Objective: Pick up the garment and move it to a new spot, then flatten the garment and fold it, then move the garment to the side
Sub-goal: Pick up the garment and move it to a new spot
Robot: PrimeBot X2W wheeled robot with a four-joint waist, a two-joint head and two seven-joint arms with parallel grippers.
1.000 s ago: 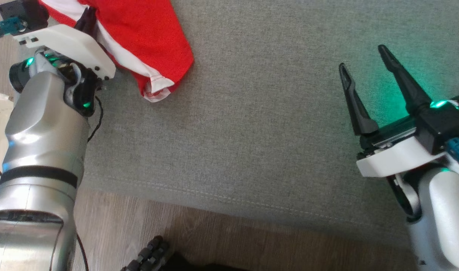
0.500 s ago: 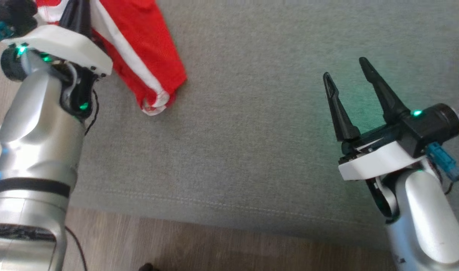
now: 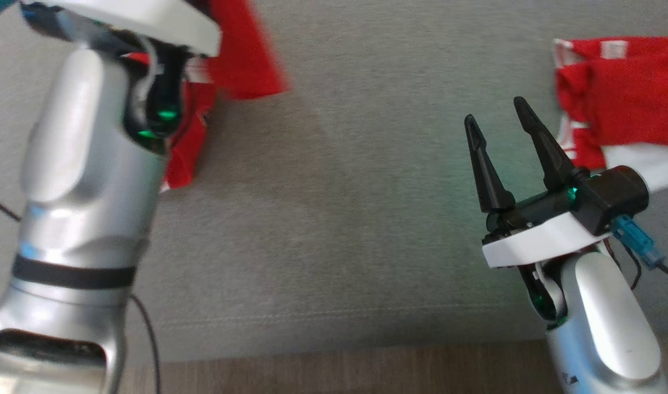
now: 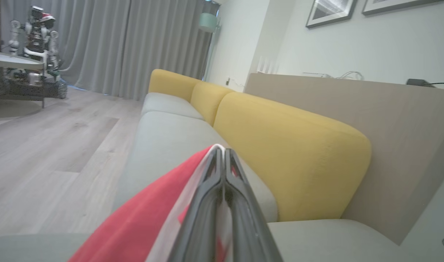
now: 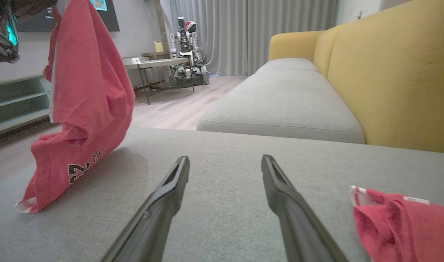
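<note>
Hanging from the left gripper, the red jersey is raised above the grey seat cushion at the robot's left. The two dark fingers of the left gripper are pressed together, with the jersey's white-trimmed edge pinched between them. In the right wrist view, the jersey drapes downward in loose folds. Its lower end, printed with dark numerals, reaches the cushion surface. In the head view, the jersey is blurred and partly hidden behind the left forearm.

The right gripper is positioned over the cushion at the robot's right. Its fingers are spread wide apart, and nothing is between them. The fingers point across the bare cushion surface.

A second red garment with white trim lies folded on the cushion, just beside the right gripper on its outer side. It is well apart from the held jersey.

The yellow backrest runs along the far side of the grey seat cushions. A wood floor adjoins the near side of the sofa.
</note>
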